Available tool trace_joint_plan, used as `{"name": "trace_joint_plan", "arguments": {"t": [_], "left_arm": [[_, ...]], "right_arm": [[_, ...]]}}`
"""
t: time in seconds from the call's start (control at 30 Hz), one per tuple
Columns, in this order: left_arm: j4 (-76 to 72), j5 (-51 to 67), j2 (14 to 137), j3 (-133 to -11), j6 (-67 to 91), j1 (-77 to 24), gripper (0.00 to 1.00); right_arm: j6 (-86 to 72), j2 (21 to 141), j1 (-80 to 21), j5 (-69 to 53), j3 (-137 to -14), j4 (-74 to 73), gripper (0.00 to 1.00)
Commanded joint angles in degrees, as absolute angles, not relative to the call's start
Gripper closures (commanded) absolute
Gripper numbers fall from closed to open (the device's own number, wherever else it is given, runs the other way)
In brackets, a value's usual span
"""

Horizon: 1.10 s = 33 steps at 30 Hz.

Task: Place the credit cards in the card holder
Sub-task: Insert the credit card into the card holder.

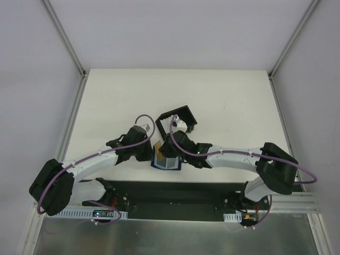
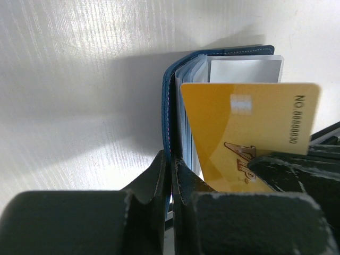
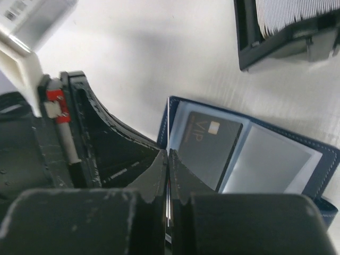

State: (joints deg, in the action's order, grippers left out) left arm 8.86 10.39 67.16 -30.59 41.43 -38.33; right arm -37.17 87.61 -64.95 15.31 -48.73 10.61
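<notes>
While your left gripper (image 2: pixel 171 180) pinches the card holder (image 2: pixel 223 52) by its cover to hold it open on the table (image 2: pixel 79 79), your right gripper (image 3: pixel 168 170) clamps a yellow credit card (image 2: pixel 239 133) edge-on beside the slots, ready for insertion.

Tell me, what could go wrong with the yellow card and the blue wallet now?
1. The right gripper pinches the yellow card only near one edge, so it might twist or slip out.
2. The left gripper holds the wallet by one thin cover; a push from the card could tug it loose.
</notes>
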Motion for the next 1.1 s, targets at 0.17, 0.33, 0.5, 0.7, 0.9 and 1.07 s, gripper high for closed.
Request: {"name": "trace_joint_plan", "arguments": {"t": [0.17, 0.33, 0.5, 0.7, 0.9, 1.07], "left_arm": [[8.35, 8.97, 64.78, -30.32, 40.69, -38.94, 1.00], [8.35, 9.23, 64.60, -30.32, 40.25, -38.94, 1.00], [8.35, 8.88, 64.07, -30.32, 39.90, -38.94, 1.00], [8.26, 8.61, 63.81, -30.41, 39.90, -38.94, 1.00], [8.35, 8.62, 64.25, -30.41, 39.90, -38.94, 1.00], [8.35, 8.53, 64.07, -30.32, 39.82, -38.94, 1.00]], "right_arm": [[-42.53, 81.13, -63.11, 10.12, -48.34, 2.55, 1.00], [-43.85, 81.65, -61.96, 5.37, -48.69, 2.99, 0.99], [-45.52, 83.14, -61.44, 2.73, -48.87, 2.73, 1.00], [-45.61, 84.37, -61.35, 2.20, -49.66, 1.15, 1.00], [-45.62, 84.99, -61.17, 2.63, -49.83, 0.62, 1.00], [-45.18, 84.90, -61.26, 2.99, -50.27, -1.39, 1.00]]}}
